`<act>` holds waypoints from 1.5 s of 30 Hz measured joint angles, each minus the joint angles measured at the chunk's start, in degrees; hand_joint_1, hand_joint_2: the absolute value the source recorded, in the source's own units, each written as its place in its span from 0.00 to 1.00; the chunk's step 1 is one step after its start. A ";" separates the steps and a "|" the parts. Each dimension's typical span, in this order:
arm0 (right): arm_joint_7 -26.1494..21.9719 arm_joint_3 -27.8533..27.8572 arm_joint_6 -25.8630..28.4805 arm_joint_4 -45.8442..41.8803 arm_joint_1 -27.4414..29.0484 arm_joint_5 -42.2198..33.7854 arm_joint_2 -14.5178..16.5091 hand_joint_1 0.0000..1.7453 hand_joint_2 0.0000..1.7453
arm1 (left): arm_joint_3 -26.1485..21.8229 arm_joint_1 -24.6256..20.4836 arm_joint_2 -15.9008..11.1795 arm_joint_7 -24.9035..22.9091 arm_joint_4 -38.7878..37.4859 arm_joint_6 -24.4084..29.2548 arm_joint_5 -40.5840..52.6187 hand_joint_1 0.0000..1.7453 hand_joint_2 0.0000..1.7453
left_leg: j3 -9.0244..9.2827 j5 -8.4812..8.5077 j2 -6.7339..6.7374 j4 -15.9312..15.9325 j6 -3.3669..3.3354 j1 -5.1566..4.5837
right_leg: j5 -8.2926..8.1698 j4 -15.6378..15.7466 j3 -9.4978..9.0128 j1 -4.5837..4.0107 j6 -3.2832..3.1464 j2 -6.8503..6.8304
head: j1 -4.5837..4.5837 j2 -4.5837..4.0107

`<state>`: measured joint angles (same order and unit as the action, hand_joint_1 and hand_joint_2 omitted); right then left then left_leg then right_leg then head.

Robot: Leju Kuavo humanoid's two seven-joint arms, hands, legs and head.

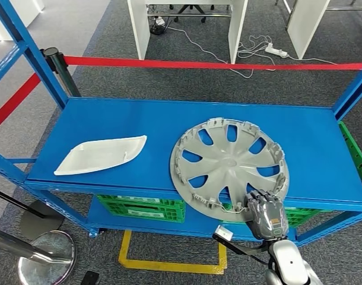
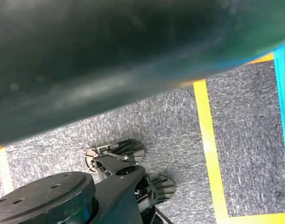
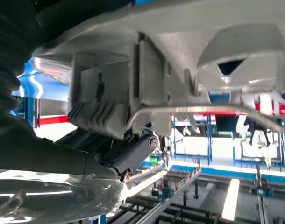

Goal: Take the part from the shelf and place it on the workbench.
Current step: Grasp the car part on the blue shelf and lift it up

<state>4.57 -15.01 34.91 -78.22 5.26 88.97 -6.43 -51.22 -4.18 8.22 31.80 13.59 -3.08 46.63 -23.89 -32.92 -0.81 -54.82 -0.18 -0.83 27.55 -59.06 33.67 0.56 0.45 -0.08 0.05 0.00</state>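
A round grey wheel cover [image 1: 228, 163] lies flat on the blue shelf [image 1: 125, 119], right of the middle, its near edge sticking out past the shelf's front lip. My right hand [image 1: 265, 215] grips that near edge, with the fingers curled over the rim. In the right wrist view the cover's ribbed rim [image 3: 169, 70] and a wire ring fill the upper part, pressed against my dark fingers [image 3: 127, 149]. A flat white plastic part [image 1: 101, 154] lies on the shelf's left half, apart from the cover.
Green crates [image 1: 141, 208] sit on the lower shelf level, and another green crate [image 1: 353, 148] is at the right end. Blue uprights frame both ends. Red barrier tape [image 1: 206, 64] runs behind. Round stanchion bases [image 1: 44, 255] and yellow floor tape [image 1: 170, 266] lie near my feet.
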 joint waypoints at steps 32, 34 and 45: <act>-16.47 4.90 4.32 -27.93 8.22 1.13 9.24 1.00 1.00 | -1.92 -0.19 0.22 3.98 0.00 1.12 0.14 0.00 0.00 | -0.02 0.00 0.00 -0.01 0.00 0.00 | 0.00 -0.01 0.00 0.00 0.00 0.00 | 0.00 0.00; -16.48 5.32 4.32 -28.79 8.49 1.13 9.92 1.00 1.00 | -2.01 -0.19 0.22 3.98 0.00 1.20 0.14 0.00 0.25 | -0.02 0.00 0.00 -0.01 0.00 0.00 | 0.00 0.00 0.00 0.00 0.00 -0.01 | -0.01 0.00; -20.12 6.29 4.32 -32.78 9.40 1.15 12.44 1.00 1.00 | -2.82 -0.19 0.20 3.92 0.00 2.15 0.21 0.00 1.00 | -0.02 0.00 0.00 -0.01 0.00 -0.01 | 0.00 0.00 0.00 0.00 0.00 -0.01 | 0.01 0.00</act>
<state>-15.54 -8.72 39.23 -111.01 14.66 90.12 6.01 -54.04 -4.37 8.41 35.72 13.60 -0.93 46.84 -23.91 -32.92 -0.81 -54.83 -0.18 -0.83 27.55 -59.07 33.67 0.56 0.44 -0.09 0.05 0.00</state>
